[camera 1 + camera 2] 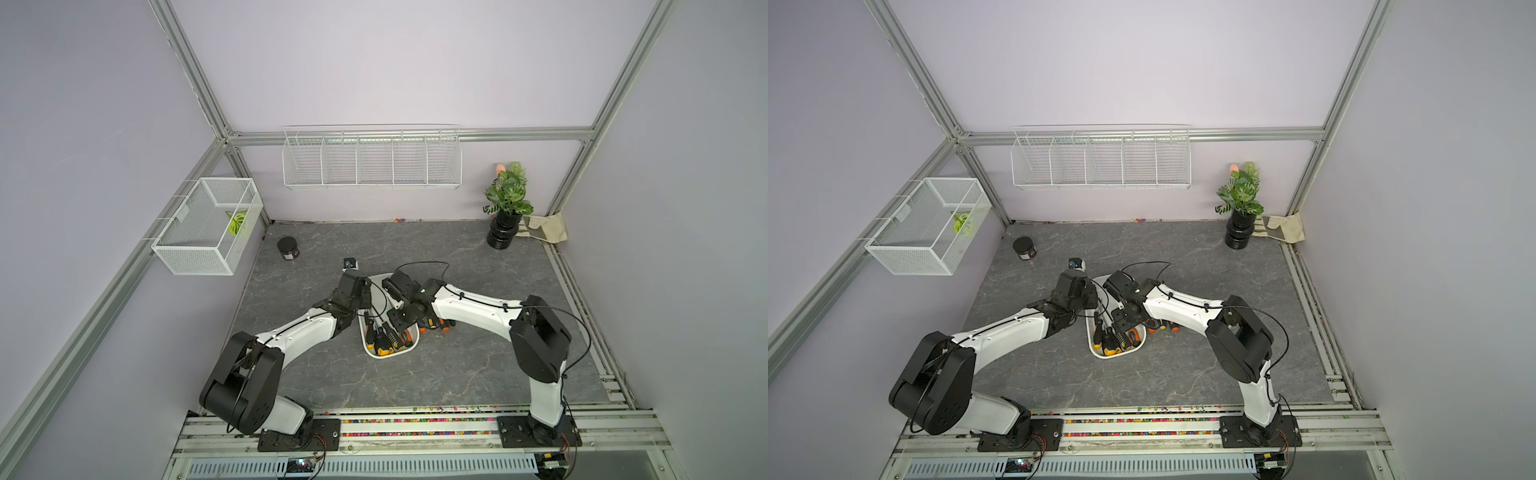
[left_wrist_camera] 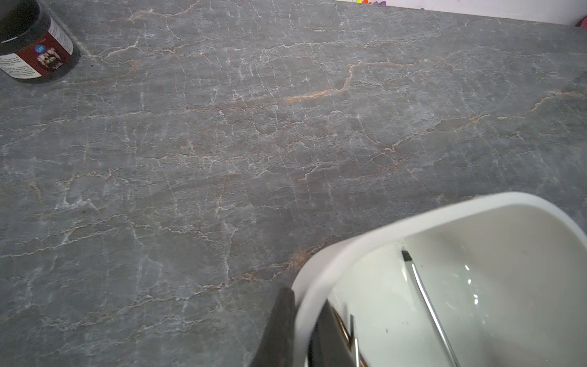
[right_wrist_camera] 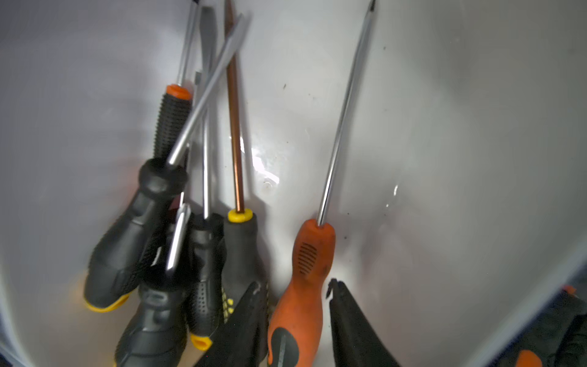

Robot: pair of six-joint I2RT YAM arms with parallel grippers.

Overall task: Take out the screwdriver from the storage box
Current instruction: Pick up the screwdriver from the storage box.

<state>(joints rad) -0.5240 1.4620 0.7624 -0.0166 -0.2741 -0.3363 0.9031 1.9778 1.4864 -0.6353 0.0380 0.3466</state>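
The right gripper point(image 3: 295, 284) stands narrow, astride the handle of the orange screwdriver point(image 3: 313, 254) inside the storage box point(image 2: 413, 219), shaft pointing ahead; whether it grips, I cannot tell. The left gripper point(image 2: 301, 330) pinches the rim.

Soft, even light falls from overhead, bright enough that the pale walls point(image 1: 374, 62) look flat and the arms point(image 1: 299, 332) throw only faint, smudgy shadows on the grey table point(image 1: 457, 374). In both top views the frame posts point(image 1: 187, 62) splay outward towards the edges. Close in, the white box point(image 3: 444, 127) floor carries small glints of glare and the screwdriver shafts point(image 3: 208, 89) smear with blur. In the left wrist view its rim point(image 2: 413, 222) is soft, the tabletop crisp.
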